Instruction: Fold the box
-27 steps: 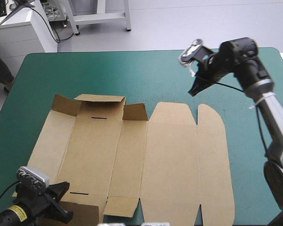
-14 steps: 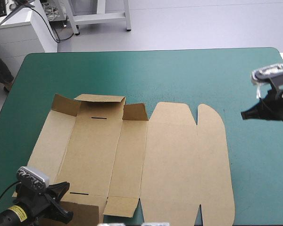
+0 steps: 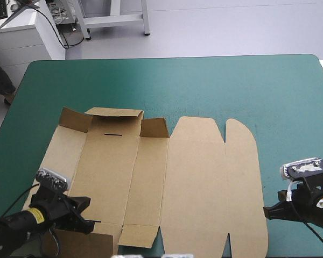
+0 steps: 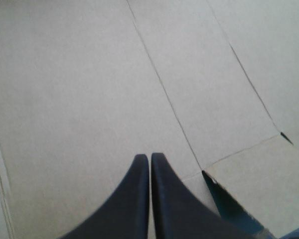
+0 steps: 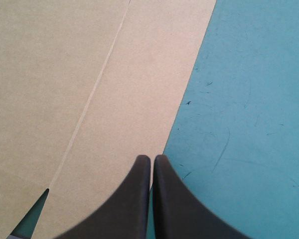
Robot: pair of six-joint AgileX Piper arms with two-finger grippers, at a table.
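The brown box [image 3: 194, 177] lies as a cut sheet, mostly flat, on the teal-green cover [image 3: 204, 86]. Its short flaps [image 3: 114, 113] at the far left end stand a little raised. My left gripper [image 3: 90, 219] is shut, low over the sheet's near left part. In the left wrist view its tips [image 4: 149, 156] point across the board [image 4: 89, 74] beside a crease, with nothing between them. My right gripper [image 3: 266, 211] is shut by the sheet's near right corner. In the right wrist view its tips [image 5: 152, 157] sit at the board's [image 5: 89, 74] right edge.
Bare teal-green cover [image 5: 249, 99] runs to the right of the sheet and beyond its far edge. A near flap [image 3: 91, 244] of the box lies under the left arm by the table's front edge. A cut between flaps shows a sliver of cover [image 4: 229, 209].
The right arm has swung from high over the far right of the table down to the sheet's near right corner. The left gripper has edged forward and rightward over the board.
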